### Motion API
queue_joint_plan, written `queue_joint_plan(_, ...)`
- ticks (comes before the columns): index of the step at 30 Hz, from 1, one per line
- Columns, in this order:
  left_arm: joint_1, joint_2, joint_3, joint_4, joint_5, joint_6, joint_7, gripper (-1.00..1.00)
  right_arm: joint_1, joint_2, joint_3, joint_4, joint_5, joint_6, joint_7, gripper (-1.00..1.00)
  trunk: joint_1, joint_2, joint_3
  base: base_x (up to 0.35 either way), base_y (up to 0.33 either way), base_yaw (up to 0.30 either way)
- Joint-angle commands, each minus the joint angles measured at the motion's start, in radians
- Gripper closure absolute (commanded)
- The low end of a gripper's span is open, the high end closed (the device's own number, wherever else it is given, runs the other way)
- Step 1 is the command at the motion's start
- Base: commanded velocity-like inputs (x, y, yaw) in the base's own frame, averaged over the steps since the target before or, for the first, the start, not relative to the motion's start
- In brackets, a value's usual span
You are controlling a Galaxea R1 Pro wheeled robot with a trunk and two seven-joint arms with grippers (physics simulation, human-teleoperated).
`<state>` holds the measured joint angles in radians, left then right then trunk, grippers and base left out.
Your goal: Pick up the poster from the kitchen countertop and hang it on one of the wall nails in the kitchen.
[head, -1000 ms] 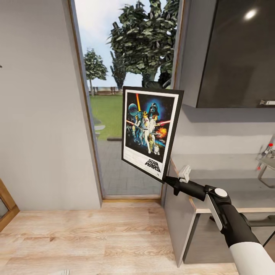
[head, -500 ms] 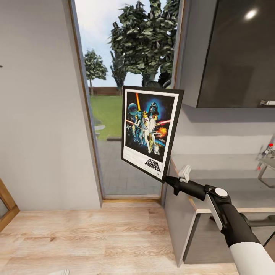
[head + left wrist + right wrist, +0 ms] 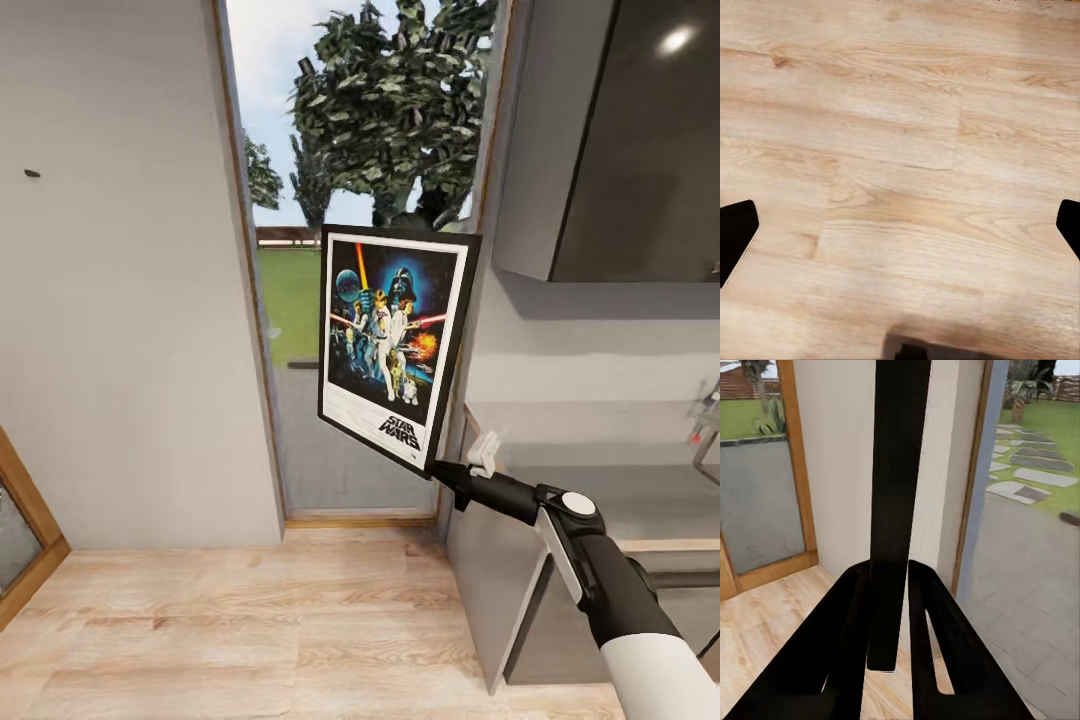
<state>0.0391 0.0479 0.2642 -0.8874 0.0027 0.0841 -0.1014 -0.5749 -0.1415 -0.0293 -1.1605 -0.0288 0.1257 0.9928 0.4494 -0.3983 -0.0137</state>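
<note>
Pale wooden floor (image 3: pixel 907 150) beneath; left claw (image 3: pixel 900 229) fingertips (image 3: pixel 735 232) spread wide apart, holding nothing.

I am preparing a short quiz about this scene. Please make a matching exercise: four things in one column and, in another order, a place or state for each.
Things:
1. poster
2. wall nail
3. left gripper
4. right gripper

Places or states:
A. open above the wooden floor
B. sticking out of the grey wall
C. shut on the frame edge
D. held upright before the doorway

Pairs: 1-D, 2-B, 3-A, 4-C

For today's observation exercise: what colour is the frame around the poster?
Black, around a white inner border on the poster; the head view shows it best.
</note>
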Motion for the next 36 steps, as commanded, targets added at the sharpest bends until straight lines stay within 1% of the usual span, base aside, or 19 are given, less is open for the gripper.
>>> queue_joint_plan(1, 0.000, 0.000, 0.002, -0.002, 0.000, 0.006, -0.006, -1.00, -0.001, 0.000, -0.001, -0.001, -0.005, 0.012, 0.006, 1.00, 0.001, -0.002, -0.001, -0.006, 0.286, 0.000)
queue_joint_plan(5, -0.001, 0.000, 0.003, -0.002, 0.000, 0.006, -0.006, -1.00, -0.001, 0.000, -0.001, -0.001, -0.004, 0.012, 0.006, 1.00, 0.001, -0.002, -0.001, -0.003, 0.290, 0.060)
queue_joint_plan(15, 0.000, 0.000, 0.003, -0.004, 0.000, 0.006, -0.007, -1.00, -0.001, 0.000, -0.001, -0.002, -0.003, 0.012, 0.006, 1.00, 0.001, -0.002, -0.001, 0.000, 0.297, 0.156)
queue_joint_plan(36, 0.000, 0.001, 0.004, -0.005, 0.000, 0.006, -0.007, -1.00, -0.001, 0.000, 0.002, -0.003, -0.006, 0.013, 0.008, 1.00, 0.001, -0.002, -0.001, 0.000, 0.302, 0.008)
